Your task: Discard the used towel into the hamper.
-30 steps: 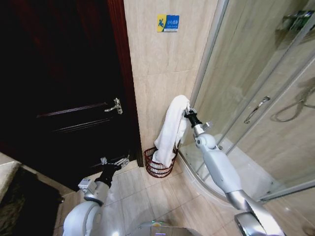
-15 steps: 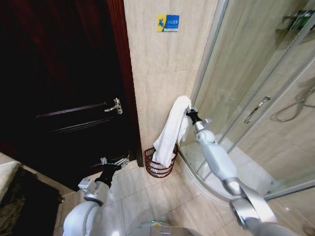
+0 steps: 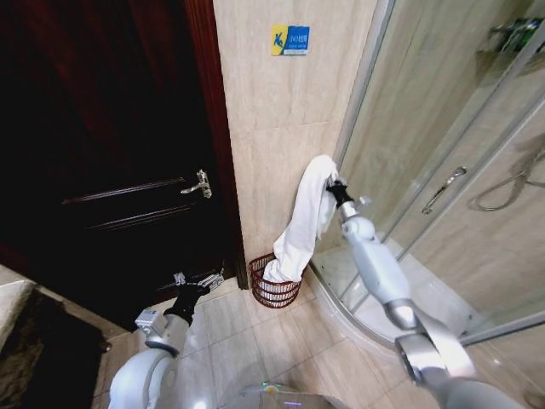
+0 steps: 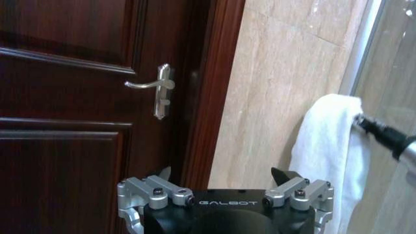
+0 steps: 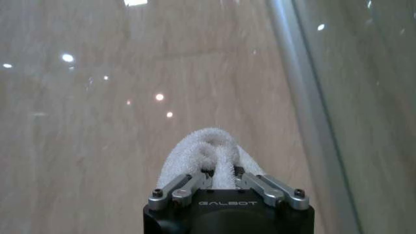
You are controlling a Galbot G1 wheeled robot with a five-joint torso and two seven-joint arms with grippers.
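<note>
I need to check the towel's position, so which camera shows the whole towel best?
The head view: the towel hangs full length from the right gripper into the hamper. Left wrist view shows its upper part from the side; right wrist view shows the pinched fold.

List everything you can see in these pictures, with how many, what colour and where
White terry towel: one, white, hanging from the right end effector, lower end in the basket.
Reddish-brown round wire hamper: one, on the floor against the beige wall.
Dark wooden door: one, dark brown, left of the wall.
Silver lever door handle: one, on the door.
Blue and yellow wall sign: one, high on the tiles.
Glass shower enclosure: one, on the right.
Right end effector: shut on the towel, raised above the hamper.
Left end effector: open, low near the door.
</note>
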